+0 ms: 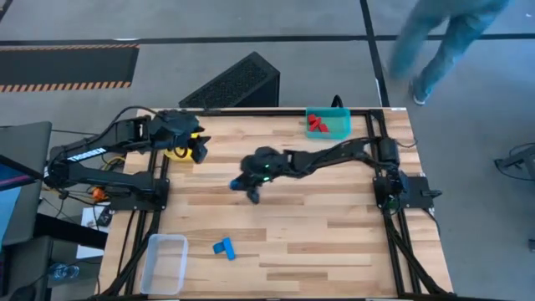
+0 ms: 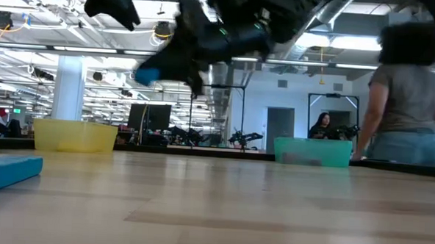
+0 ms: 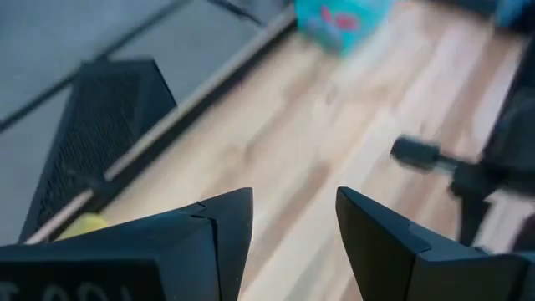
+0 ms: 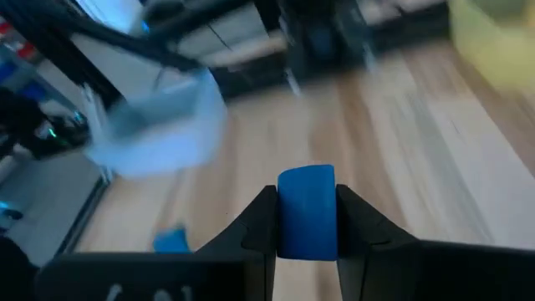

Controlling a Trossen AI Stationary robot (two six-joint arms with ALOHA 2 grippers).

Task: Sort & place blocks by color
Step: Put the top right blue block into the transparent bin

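Observation:
My right gripper (image 1: 247,186) hangs over the middle of the table, shut on a blue block (image 4: 307,209), which also shows high above the table in the low view (image 2: 147,76). A second blue block (image 1: 223,247) lies flat on the table near the front, close to the clear bin (image 1: 165,261). Red blocks (image 1: 316,124) lie inside the teal bin (image 1: 338,125) at the far edge. My left gripper (image 3: 294,226) stands open and empty at the far left, above the yellow bin (image 1: 175,154). My right gripper pinches the blue block by two opposite sides (image 4: 286,226) between its two fingers (image 4: 261,221). The block's rounded end pokes out a little past the fingertips. The fingers slant down toward the table's left side. The block is lifted clear of the table.
A black mesh box (image 1: 234,82) stands on the floor behind the table's far edge. A person (image 2: 410,94) walks past the far right corner. Bare wood lies between the bins.

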